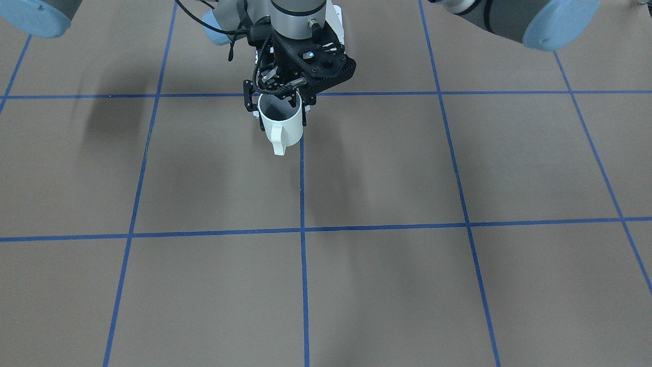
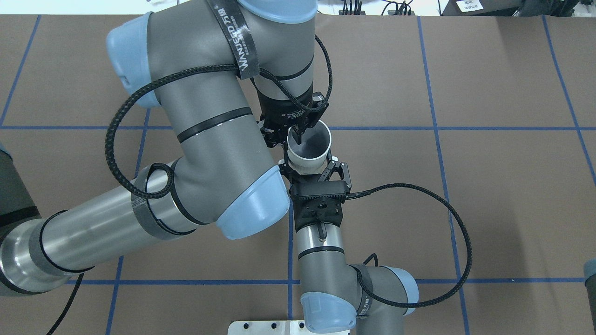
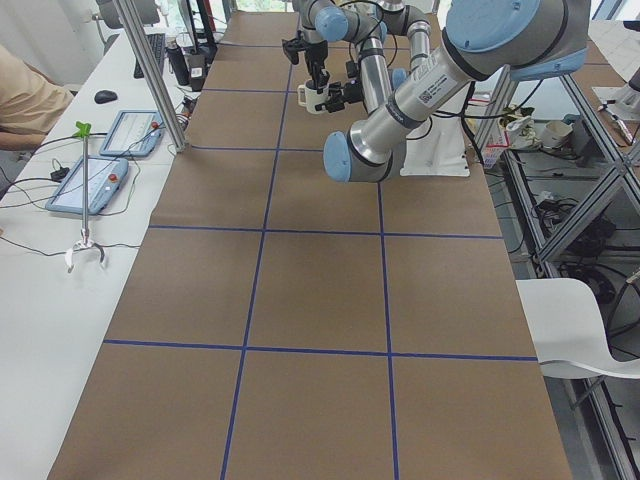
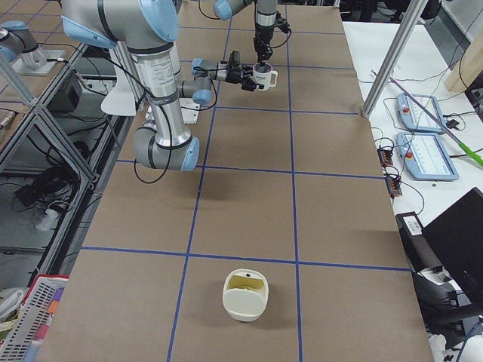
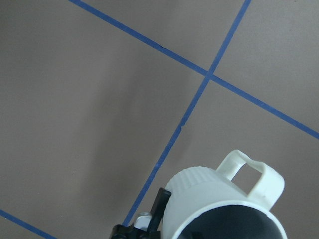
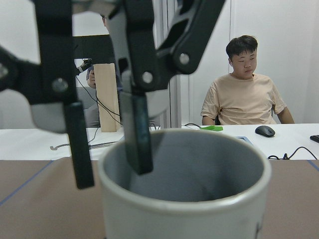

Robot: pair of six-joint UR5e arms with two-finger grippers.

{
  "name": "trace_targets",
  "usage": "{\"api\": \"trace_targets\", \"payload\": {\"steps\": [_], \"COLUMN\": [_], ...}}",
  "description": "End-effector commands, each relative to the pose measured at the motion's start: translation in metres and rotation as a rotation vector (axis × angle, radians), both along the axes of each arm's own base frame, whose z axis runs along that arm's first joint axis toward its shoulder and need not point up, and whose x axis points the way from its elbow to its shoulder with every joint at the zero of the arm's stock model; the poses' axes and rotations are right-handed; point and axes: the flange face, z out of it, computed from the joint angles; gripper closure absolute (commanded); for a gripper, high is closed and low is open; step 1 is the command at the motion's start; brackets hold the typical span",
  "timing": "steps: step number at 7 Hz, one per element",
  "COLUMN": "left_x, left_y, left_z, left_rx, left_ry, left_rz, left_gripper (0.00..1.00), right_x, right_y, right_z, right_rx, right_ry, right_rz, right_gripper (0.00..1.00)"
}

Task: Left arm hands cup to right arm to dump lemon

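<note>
The white cup (image 2: pixel 311 145) hangs upright in the air over the brown table, its handle (image 1: pixel 278 140) pointing away from the robot. My left gripper (image 2: pixel 294 138) comes down from above and is still part open around the rim, one finger (image 6: pixel 135 134) inside the cup and one (image 6: pixel 79 149) outside. My right gripper (image 2: pixel 309 161) reaches in level from the robot's side. Its fingers (image 1: pixel 304 109) stand close on both sides of the cup's body; whether they press on it I cannot tell. The cup's grey inside shows in the overhead and right wrist views, and the lemon is hidden.
A white container (image 4: pixel 245 294) with a yellowish inside sits on the table far toward the robot's right end. Blue tape lines (image 1: pixel 302 229) grid the brown table. A person (image 6: pixel 241 94) sits across at a white side bench with tablets (image 3: pixel 90 185) and a metal post (image 4: pixel 396 53).
</note>
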Motion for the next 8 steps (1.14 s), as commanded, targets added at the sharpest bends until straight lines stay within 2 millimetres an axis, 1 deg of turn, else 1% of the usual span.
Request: {"api": "trace_targets", "payload": {"steps": [1,2,8], "left_x": [0.0016,0.0016,0.0007], "left_y": [0.0016,0.0016,0.0024], "left_z": [0.0001,0.0001,-0.0004], "left_rx": [-0.001,0.000,-0.002], "left_ry": [0.000,0.000,0.000], "left_rz": [0.003,0.004,0.004], "left_gripper": [0.67,0.67,0.68], "right_x": [0.0007,0.0040,0.0056], "right_y": [0.0001,0.0005,-0.0003], "right_z": [-0.0009,-0.0047,-0.0041], "right_rx": [0.000,0.001,0.001], "right_ry": [-0.003,-0.011,-0.011], "right_rz": [-0.001,-0.002,0.000], "right_gripper": [0.89,0.89,0.89]}}
